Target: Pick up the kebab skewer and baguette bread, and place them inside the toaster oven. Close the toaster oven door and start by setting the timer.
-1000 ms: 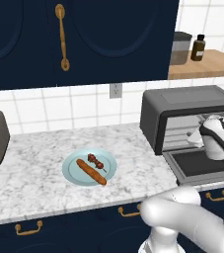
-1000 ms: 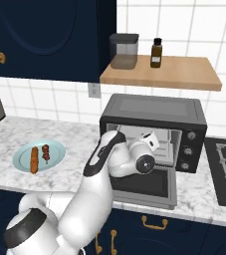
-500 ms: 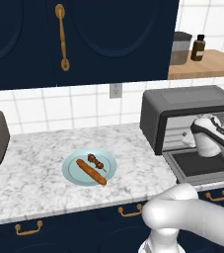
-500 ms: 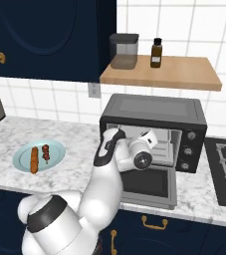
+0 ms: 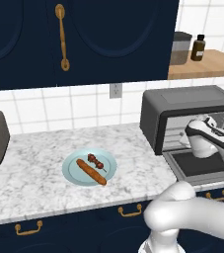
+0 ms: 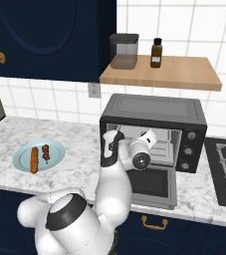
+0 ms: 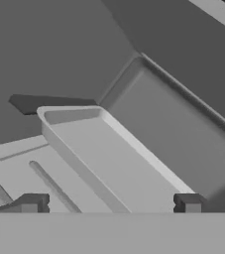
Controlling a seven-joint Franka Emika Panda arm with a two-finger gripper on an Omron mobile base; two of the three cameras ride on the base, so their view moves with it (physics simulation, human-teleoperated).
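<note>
Marble counter (image 5: 29, 183) carries a pale blue plate (image 5: 74, 174) well to the gripper's left, holding the baguette bread (image 5: 91, 172) and, just beside it, the kebab skewer (image 5: 95, 161). Right of them, the gripper (image 7: 109, 203), jaws spread wide and empty, sits at the toaster oven (image 6: 157, 119) mouth, above the dropped toaster oven door (image 6: 154, 185).

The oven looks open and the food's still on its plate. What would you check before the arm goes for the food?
1. Oven door down: ok.
2. Pincer open and empty: ok.
3. Skewer and baguette on the plate: ok.
4. The two apart enough to grab one alone: cannot tell.
5. Tray sits in the oven mouth: ok.
6. Food inside the oven: not ok.
</note>
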